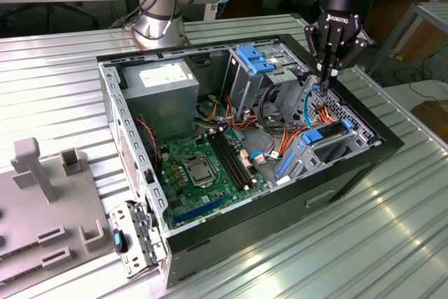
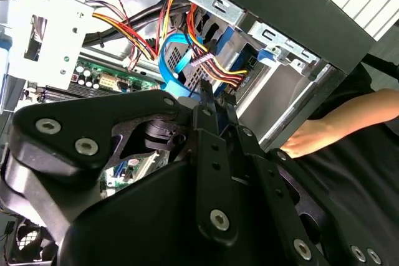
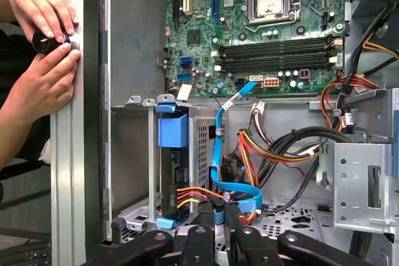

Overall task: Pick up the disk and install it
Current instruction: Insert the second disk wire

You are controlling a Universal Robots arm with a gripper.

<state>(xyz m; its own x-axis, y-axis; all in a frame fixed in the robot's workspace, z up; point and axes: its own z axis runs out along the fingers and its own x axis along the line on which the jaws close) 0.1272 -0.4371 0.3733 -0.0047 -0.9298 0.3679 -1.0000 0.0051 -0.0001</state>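
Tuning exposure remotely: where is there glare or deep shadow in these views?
Exterior view: bright sheen on the ribbed metal table, case interior evenly lit. Second wrist view: gripper body is a dark mass in the foreground. First wrist view: motherboard well lit, no glare.

Bright even light, table glare, sharp

The computer case (image 1: 336, 173) lies open on the table (image 1: 392, 243). Inside it, the motherboard (image 1: 203, 166) sits at the exterior view's left, the disk (image 1: 329, 138) in its bay at the right.
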